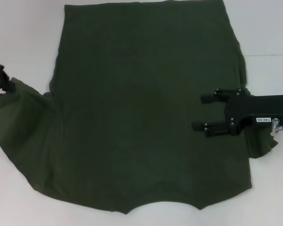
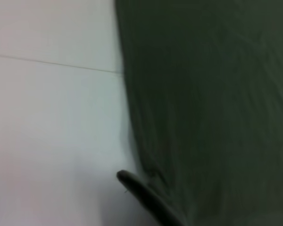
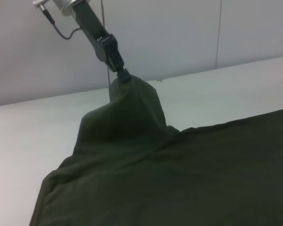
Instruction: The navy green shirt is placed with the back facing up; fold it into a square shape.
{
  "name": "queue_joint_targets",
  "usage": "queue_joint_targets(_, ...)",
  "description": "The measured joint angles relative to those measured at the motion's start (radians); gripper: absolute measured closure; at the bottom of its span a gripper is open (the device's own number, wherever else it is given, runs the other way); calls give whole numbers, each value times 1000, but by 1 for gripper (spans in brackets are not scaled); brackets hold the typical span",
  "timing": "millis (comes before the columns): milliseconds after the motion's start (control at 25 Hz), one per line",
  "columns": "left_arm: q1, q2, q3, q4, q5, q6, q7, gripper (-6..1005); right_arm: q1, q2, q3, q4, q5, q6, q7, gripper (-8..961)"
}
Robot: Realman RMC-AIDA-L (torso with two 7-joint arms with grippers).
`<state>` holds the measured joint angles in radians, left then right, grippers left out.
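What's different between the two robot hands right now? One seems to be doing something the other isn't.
The left gripper is pinched shut on a sleeve of the navy green shirt, lifting it into a peak off the table; the right gripper holds nothing. The left gripper sits out at the shirt's edge; the right gripper hovers over the shirt's body, fingers open and apart. Both are black.

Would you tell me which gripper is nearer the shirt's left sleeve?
Left. The left gripper is pinching the left sleeve of the navy green shirt and lifting it; the right gripper hovers open over the opposite side.
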<state>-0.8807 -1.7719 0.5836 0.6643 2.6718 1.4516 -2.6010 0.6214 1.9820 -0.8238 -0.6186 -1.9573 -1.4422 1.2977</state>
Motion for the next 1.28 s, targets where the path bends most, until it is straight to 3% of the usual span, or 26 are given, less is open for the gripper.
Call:
queue_joint_targets(160,-44,-4,49,0,0,20,-73,1001,0,0,-1,1,0,8,0,66)
queue_joint_targets(520,-120,-53,79,-20,2,12,-174,1001,3,6,-8,3,0,20,0,67)
queue_joint_targets(920,-128,-126,75,-36,-12,-77,-222,1000,-3,8,-14,2,-1,30,-1,68)
queue_joint_targets(1200,-128,-138,51,-142,-96,-189,-219,997,-4,8,-14,6,-2,45,-2,69)
queue_joint_targets(1280,-122,-151,49,-151,-129,-217,-216,988,-3,8,-14,7,-2,55,-2,70)
